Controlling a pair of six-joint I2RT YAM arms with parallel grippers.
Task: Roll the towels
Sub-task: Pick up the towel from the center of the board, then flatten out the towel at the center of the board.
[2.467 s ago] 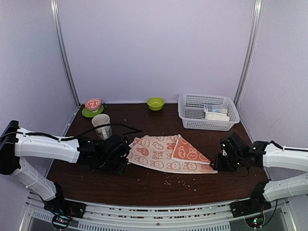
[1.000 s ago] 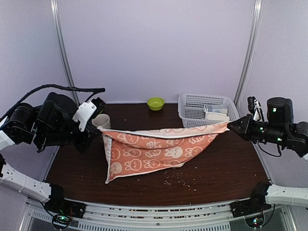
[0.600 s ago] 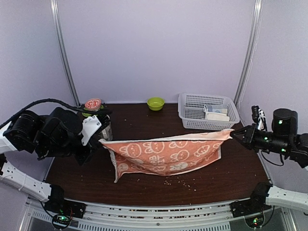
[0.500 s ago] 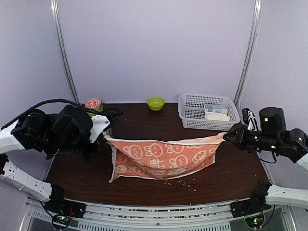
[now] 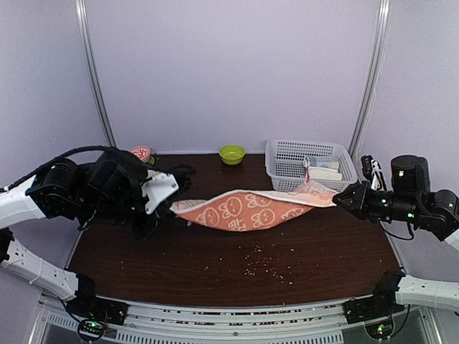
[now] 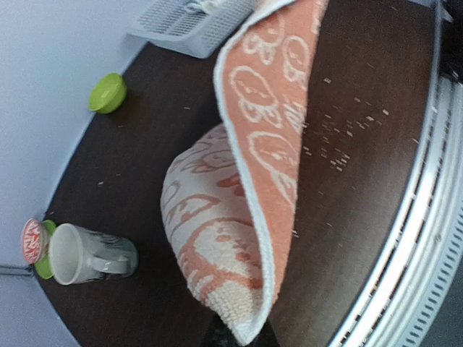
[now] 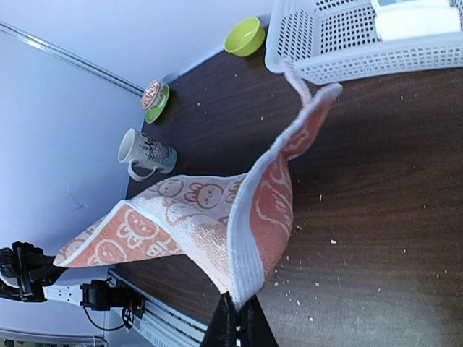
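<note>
The left gripper [image 5: 173, 206] and right gripper [image 5: 338, 198] are each pinching an end of the orange towel [image 5: 247, 210], suspending it mid-frame above the table [image 5: 215, 266], apparently spreading it, so laying it flat comes next.

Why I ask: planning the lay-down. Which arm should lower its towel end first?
Left, probably: the left arm holds its towel end over bare table; the right arm's end hangs close by the basket.

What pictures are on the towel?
White bunnies on an orange towel, with a white edge. The left wrist view shows it best.
</note>
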